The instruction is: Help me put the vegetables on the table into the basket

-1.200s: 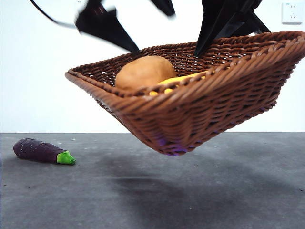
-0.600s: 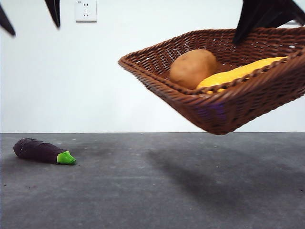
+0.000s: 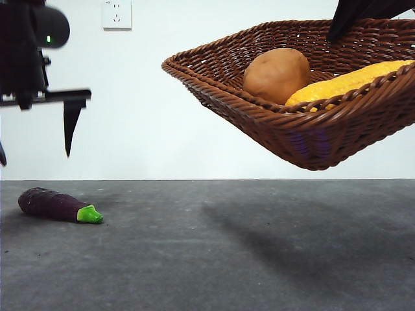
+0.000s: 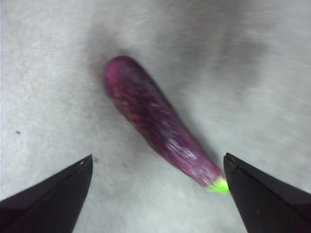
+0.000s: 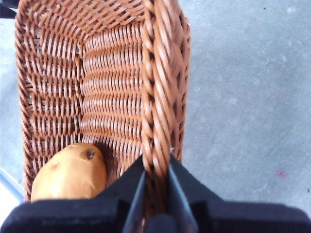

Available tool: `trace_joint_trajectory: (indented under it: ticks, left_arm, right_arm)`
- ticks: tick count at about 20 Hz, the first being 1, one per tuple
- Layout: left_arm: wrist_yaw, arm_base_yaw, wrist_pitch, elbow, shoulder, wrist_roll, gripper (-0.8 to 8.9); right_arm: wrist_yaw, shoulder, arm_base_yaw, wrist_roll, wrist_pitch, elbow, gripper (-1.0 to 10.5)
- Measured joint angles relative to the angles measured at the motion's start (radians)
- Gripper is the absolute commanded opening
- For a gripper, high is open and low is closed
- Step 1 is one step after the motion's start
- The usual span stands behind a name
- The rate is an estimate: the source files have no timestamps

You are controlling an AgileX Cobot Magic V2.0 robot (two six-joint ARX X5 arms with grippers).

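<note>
The brown wicker basket hangs tilted in the air at the right, well above the table. My right gripper is shut on its braided rim, the jaws pinching the rim from both sides. Inside lie the orange-brown potato and the yellow corn. The purple eggplant with its green cap lies on the table at the far left. My left gripper hovers open above it, and the eggplant shows between its spread jaws without touching them.
A white wall with a socket stands behind the table. The basket casts a shadow on the grey surface at the right.
The basket has swung from the middle to the right and risen slightly. My left gripper has come down into view at the left, over the eggplant. The eggplant has not moved.
</note>
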Motion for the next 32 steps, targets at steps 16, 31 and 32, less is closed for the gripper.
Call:
trace_joint_trajectory:
  ticks: [16, 31, 32]
  left_arm:
    - [0.018, 0.009, 0.121, 0.000, 0.192, 0.000, 3.27]
    - [0.208, 0.012, 0.176, -0.003, 0.152, 0.235, -0.08]
    - [0.223, 0.012, 0.177, -0.003, 0.108, 0.264, -0.08]
  right_arm:
    - [-0.001, 0.000, 0.000, -0.020, 0.008, 0.000, -0.1]
    - [0.000, 0.000, 0.000, -0.013, 0.012, 0.000, -0.1]
    - [0.000, 0.002, 0.000, -0.008, 0.012, 0.000, -0.1]
